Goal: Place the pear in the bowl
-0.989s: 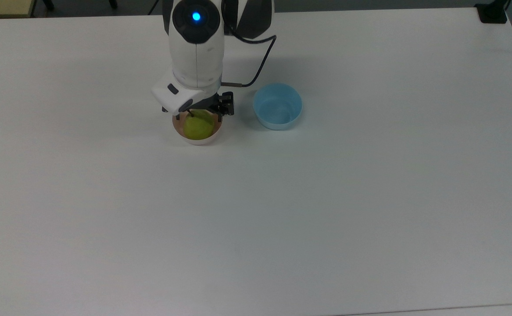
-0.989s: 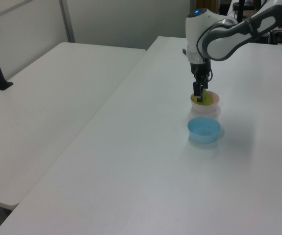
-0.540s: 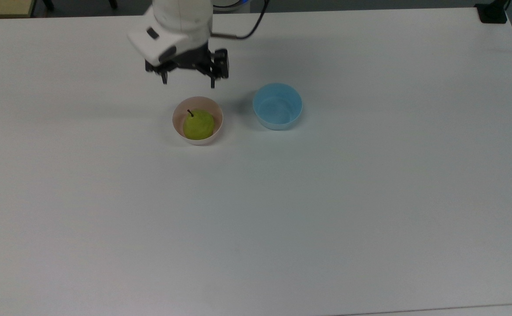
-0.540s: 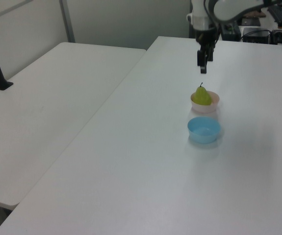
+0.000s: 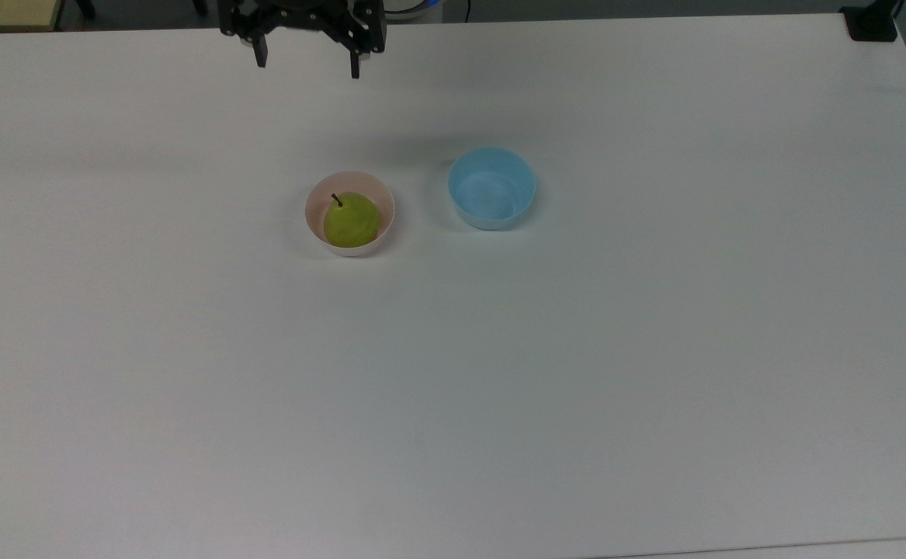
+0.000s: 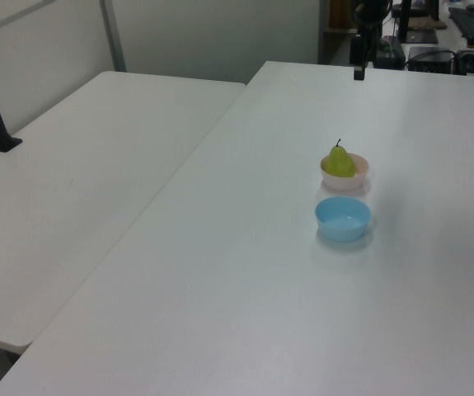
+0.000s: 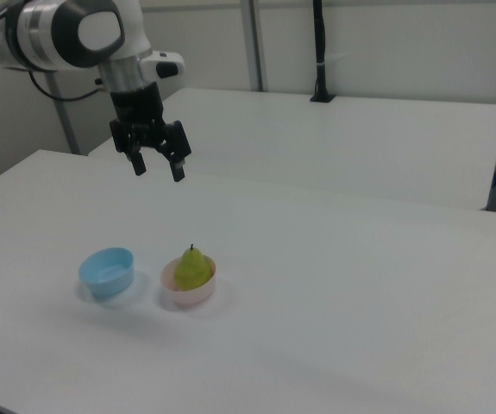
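The yellow-green pear [image 5: 351, 220] [image 6: 340, 160] [image 7: 191, 268] stands upright, stem up, inside the pale pink bowl [image 5: 387, 211] [image 6: 359, 174] [image 7: 197, 293] on the white table. My gripper [image 5: 307, 66] [image 7: 157, 169] hangs open and empty high above the table, well clear of the bowl, near the top view's upper edge. In the left view one dark finger [image 6: 358, 68] hangs at the upper edge, far behind the bowl.
A light blue bowl [image 5: 491, 189] [image 6: 343, 219] [image 7: 107, 271] sits empty beside the pink one, to the top view's right. A second white table [image 6: 96, 148] adjoins at the left view's left. A black post [image 7: 319, 52] stands on the far table.
My gripper let go of the pear in the pink bowl, then rose and pulled back toward the top view's upper edge. The pear and both bowls stayed put.
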You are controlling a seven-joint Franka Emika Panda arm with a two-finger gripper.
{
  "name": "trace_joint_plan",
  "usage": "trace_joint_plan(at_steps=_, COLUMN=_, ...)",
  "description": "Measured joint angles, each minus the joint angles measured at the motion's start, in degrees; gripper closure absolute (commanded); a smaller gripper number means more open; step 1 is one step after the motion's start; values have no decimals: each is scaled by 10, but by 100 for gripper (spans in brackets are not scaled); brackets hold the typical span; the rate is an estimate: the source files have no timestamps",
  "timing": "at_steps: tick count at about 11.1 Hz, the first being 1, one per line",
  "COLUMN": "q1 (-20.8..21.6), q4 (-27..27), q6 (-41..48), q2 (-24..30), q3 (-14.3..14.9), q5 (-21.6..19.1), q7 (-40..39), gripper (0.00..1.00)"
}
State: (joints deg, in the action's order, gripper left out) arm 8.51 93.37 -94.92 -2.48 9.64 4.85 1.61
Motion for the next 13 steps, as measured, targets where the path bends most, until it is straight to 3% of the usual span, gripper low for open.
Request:
trace_joint_plan(at_steps=7, q1=-20, q4=-26, q6=18, q2=11, q3=-1, q5=-17, q7=2, gripper=0)
trace_joint_plan(at_steps=8, q1=-35, q4=-26, q6=18, q2=12, q3=-11, q5=-20, q7=2, gripper=0)
trace_joint_plan(at_steps=11, q1=-100, q4=-26, q6=19, q2=12, q3=-84, q5=-21, q7=2, gripper=0)
trace_joint_plan(at_steps=13, q1=-113, q4=-26, q6=19, q2=12, q3=-98, q5=-21, q7=2, gripper=0)
